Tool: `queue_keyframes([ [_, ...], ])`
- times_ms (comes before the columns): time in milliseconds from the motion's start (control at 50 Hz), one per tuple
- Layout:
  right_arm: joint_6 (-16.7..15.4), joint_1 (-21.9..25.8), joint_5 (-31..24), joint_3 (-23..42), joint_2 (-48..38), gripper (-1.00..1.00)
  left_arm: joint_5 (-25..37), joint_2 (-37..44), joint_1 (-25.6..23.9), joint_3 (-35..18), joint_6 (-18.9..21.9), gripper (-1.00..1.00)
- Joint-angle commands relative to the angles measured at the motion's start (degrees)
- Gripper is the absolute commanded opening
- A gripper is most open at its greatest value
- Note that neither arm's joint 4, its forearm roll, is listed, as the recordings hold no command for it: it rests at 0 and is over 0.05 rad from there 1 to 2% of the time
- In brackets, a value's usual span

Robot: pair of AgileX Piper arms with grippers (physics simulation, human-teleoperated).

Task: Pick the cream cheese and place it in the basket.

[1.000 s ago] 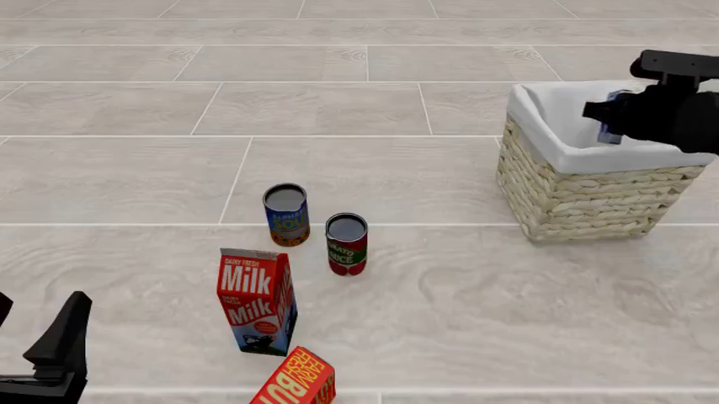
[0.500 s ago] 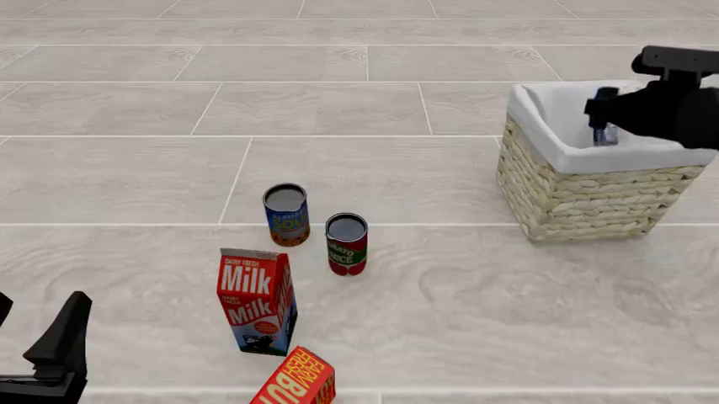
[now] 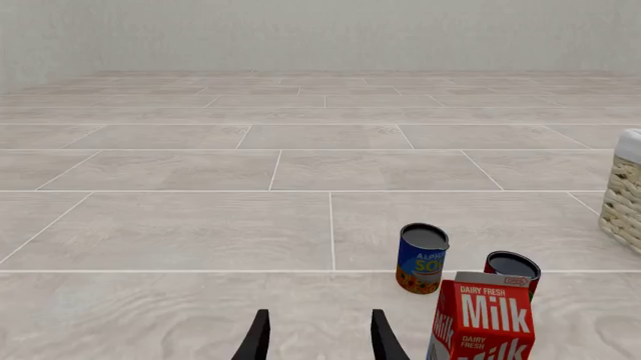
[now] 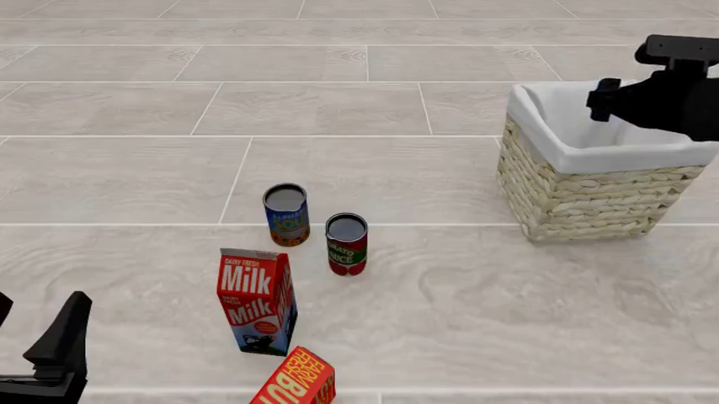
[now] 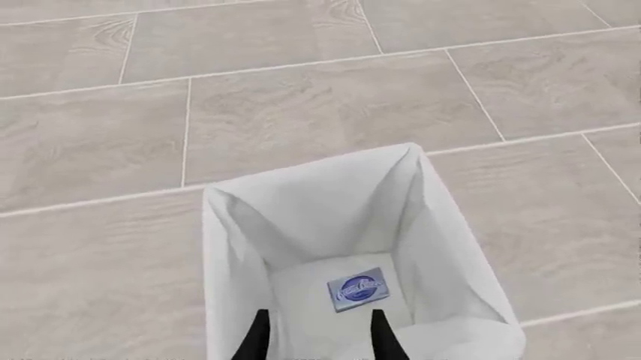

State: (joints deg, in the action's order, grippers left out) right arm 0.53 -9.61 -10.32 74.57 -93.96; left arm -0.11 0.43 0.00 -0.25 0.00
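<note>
Right jaws (image 5: 315, 335) stood apart and empty over the basket (image 4: 561, 156) at upper right of the front view, cream cheese (image 5: 359, 289) lying flat on its white lining; left jaws (image 3: 318, 337) also parted, lower left, near the milk carton (image 4: 258, 300).

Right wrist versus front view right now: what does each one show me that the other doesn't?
Only the right wrist view shows the cream cheese lying flat on the white-lined floor of the basket, with the right hand above it, fingers apart and holding nothing.

Only the front view shows the milk carton, the blue can, the red can, the red-orange box, the left hand low at the near left, and the basket's woven wall.

Both show the basket, its white lining, the right hand and the tiled surface.
</note>
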Motion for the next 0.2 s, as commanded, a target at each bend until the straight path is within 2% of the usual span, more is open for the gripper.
queue_keyframes([
  [20, -0.82, 0.28, -0.86, -1.55, 3.85, 1.00, 0.00, -0.01, -0.01, 0.00, 0.00, 1.00],
  [200, -1.18, 0.02, -1.02, -5.39, 9.13, 1.00, 0.00, 0.00, -0.01, 0.00, 0.00, 1.00],
])
